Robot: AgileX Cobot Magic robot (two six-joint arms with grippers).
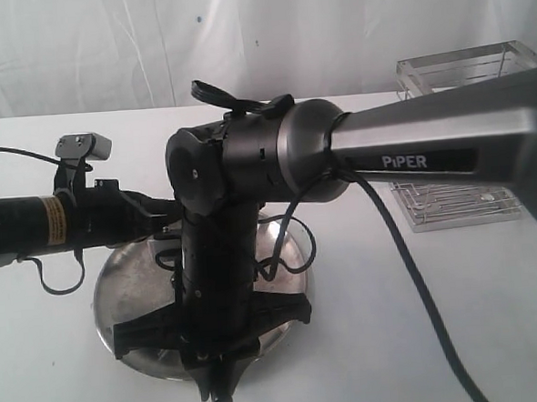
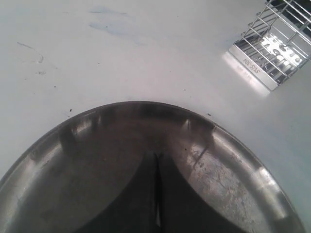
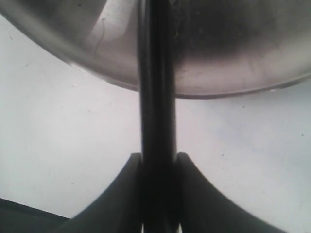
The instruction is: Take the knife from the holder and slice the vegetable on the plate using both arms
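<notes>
The right gripper [image 3: 159, 158] clamps the slim black-handled knife [image 3: 158, 87], which reaches across the rim of the round scuffed steel plate [image 3: 233, 58], likely poised to cut. The left gripper [image 2: 156, 160], pinched shut on nothing visible, hangs over the plate, probably to steady the vegetable, which no view shows

On surface [image 1: 351, 364]: plate [image 1: 132, 287] front centre-left, holder [image 1: 461, 66] behind and right of it, well apart. Reaching in over plate: left arm [image 1: 33, 224] from left, right arm [image 1: 429, 146] from right. Between right fingers [image 3: 121, 194]: knife [image 3: 158, 97], crossing plate rim.
</notes>
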